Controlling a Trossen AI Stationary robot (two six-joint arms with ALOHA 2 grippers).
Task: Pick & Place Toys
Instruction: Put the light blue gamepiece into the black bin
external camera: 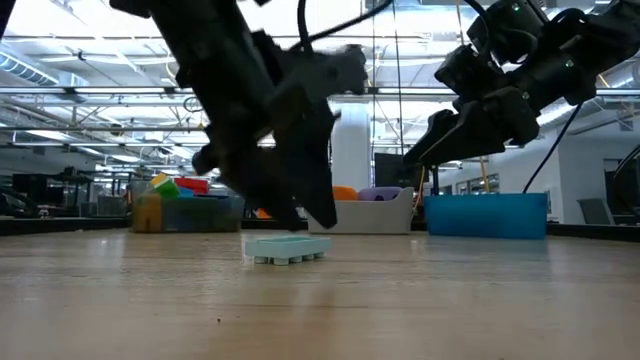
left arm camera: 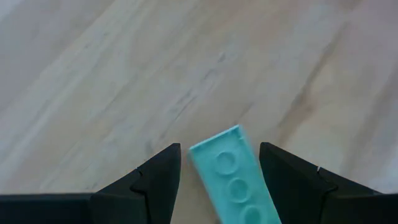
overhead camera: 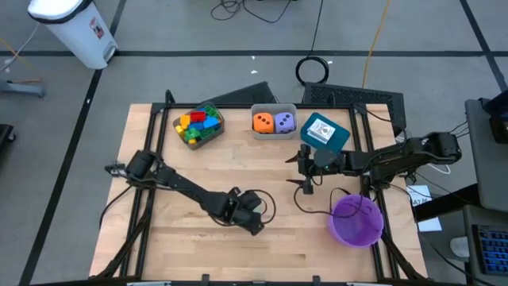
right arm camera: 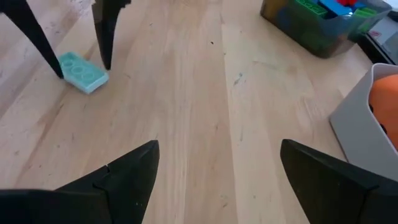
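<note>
A pale teal studded block (external camera: 288,248) lies flat on the wooden table near its middle. My left gripper (left arm camera: 219,148) points steeply down over it, open. One finger stands on each side of the block (left arm camera: 233,177), with a gap on both sides in the left wrist view. The right wrist view shows the same fingers straddling the block (right arm camera: 83,72). In the high view the left gripper (overhead camera: 255,226) hides the block. My right gripper (overhead camera: 305,171) hangs open above the table right of centre, with nothing between its fingers (right arm camera: 134,168).
Along the far edge stand a brown bin of coloured blocks (overhead camera: 199,125), a grey bin (overhead camera: 274,111) with an orange die and a purple die, and a teal bin (overhead camera: 340,140) holding a card. A purple bowl (overhead camera: 355,221) sits near the right edge. Bare wood lies between the arms.
</note>
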